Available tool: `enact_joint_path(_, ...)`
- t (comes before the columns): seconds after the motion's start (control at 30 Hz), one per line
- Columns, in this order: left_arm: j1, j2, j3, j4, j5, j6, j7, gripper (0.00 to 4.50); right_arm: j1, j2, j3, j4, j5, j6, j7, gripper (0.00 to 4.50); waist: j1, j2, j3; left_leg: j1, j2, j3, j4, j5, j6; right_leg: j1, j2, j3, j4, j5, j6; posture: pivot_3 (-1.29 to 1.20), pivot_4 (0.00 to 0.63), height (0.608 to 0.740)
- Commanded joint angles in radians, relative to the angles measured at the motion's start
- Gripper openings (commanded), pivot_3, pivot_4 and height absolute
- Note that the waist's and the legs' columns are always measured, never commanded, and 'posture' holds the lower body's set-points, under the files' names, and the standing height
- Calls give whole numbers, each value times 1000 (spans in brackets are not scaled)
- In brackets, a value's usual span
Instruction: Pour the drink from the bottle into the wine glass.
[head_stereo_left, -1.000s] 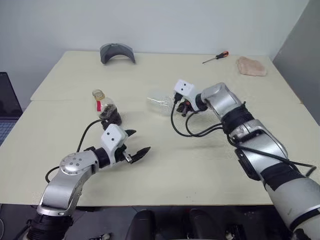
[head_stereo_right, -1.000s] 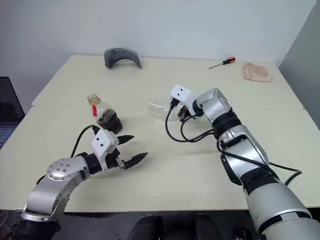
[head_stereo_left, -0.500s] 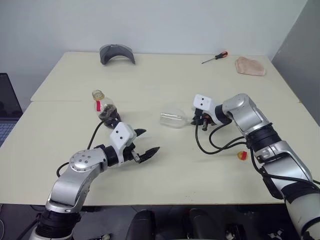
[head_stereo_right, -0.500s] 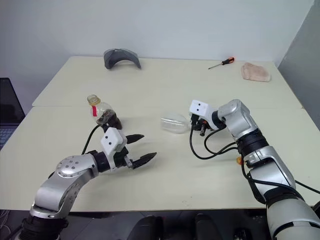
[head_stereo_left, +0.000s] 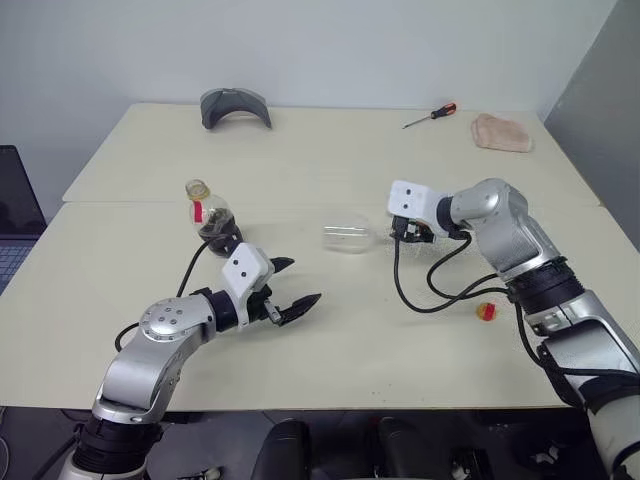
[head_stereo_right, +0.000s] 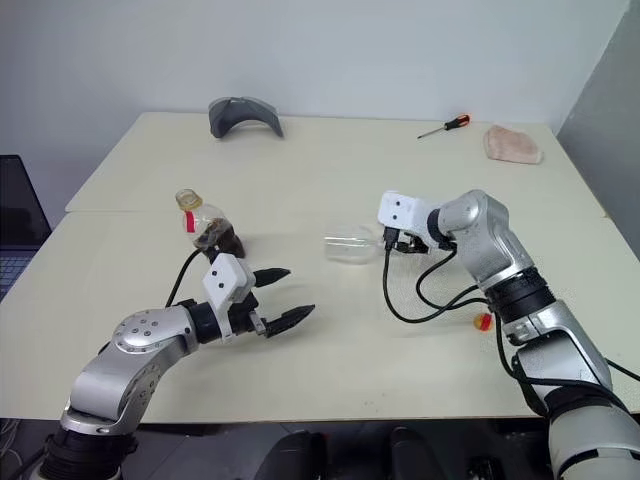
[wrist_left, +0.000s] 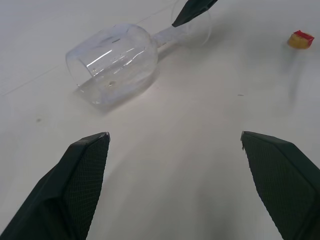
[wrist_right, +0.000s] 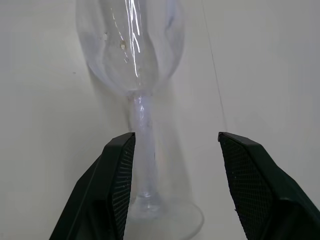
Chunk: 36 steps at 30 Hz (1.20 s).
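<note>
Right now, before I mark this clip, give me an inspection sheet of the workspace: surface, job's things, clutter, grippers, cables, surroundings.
Surface: pale table, a seam running across it.
Job's things: wine glass lying on its side, no liquid seen in it; bottle upright, uncapped, dark drink low inside; its cap loose on the table beside the right arm.
Clutter: screwdriver, tan cloth and grey curved object at the far edge.
Grippers: left gripper open, holding nothing, near the bottle; right gripper open, one finger on each side of the glass stem, not gripping.
Cables: black cable looping from the right wrist onto the table; another behind the left wrist.
Surroundings: plain wall; dark screen at the left.
</note>
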<state>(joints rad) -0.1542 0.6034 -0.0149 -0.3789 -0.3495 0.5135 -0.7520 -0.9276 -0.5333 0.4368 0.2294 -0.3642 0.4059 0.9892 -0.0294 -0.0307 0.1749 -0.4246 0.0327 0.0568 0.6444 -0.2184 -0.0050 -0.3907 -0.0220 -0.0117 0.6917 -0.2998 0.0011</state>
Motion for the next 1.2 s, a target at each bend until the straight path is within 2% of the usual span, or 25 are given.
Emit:
enact_joint_path(0.03, -14, -7, -7, -2, 4, -24, 1, 4500, 26, 28, 32, -82, -43, 31, -32, 2801, 0, 0, 0, 0, 0, 0, 0, 0, 0, 0, 0, 0, 0, 0, 0, 0, 150, 740)
enact_joint_path(0.43, -25, -20, -19, 31, 18, -52, -5, 4500, 37, 100, 119, -5, -220, -11, -214, 2801, 1, 0, 0, 0, 0, 0, 1, 0, 0, 0, 0, 0, 0, 0, 0, 0, 150, 740)
enact_joint_path(0.53, -21, -22, -18, 35, 20, -56, -4, 4500, 41, 103, 119, -32, -242, 0, -213, 2185, 1, 0, 0, 0, 0, 0, 0, 0, 0, 0, 0, 0, 0, 0, 0, 0, 150, 740)
enact_joint_path(0.7, -13, -24, -19, 42, 21, -66, -3, 4500, 76, 103, 128, -144, -275, 64, -162, 415, 1, 0, 0, 0, 0, 0, 0, 0, 0, 0, 0, 0, 0, 0, 0, 0, 150, 740)
enact_joint_path(0.73, -11, -25, -20, 44, 22, -68, -3, 4500, 84, 104, 130, -156, -280, 73, -157, 170, 1, 0, 0, 0, 0, 0, 0, 0, 0, 0, 0, 0, 0, 0, 0, 0, 150, 740)
enact_joint_path(1.03, -19, -31, -29, 73, 30, -92, -8, 4500, 100, 129, 103, -131, -298, 59, -228, 164, 1, 0, 0, 0, 0, 0, 1, 0, 0, 0, 0, 0, 1, 0, 0, 0, 150, 740)
enact_joint_path(1.1, -14, -34, -25, 70, 28, -91, -7, 4500, 105, 157, 48, -134, -251, 71, -264, 164, 1, 0, 0, 0, 0, 0, 1, 0, 0, 0, 0, 0, 1, 0, 0, 0, 150, 740)
enact_joint_path(1.2, 0, -39, -4, 64, 14, -81, 1, 4500, 137, 230, -102, -181, -119, 124, -303, 164, 0, 0, 0, 0, 0, 0, 1, 0, 0, 0, 0, 0, 1, 0, 0, 0, 150, 740)
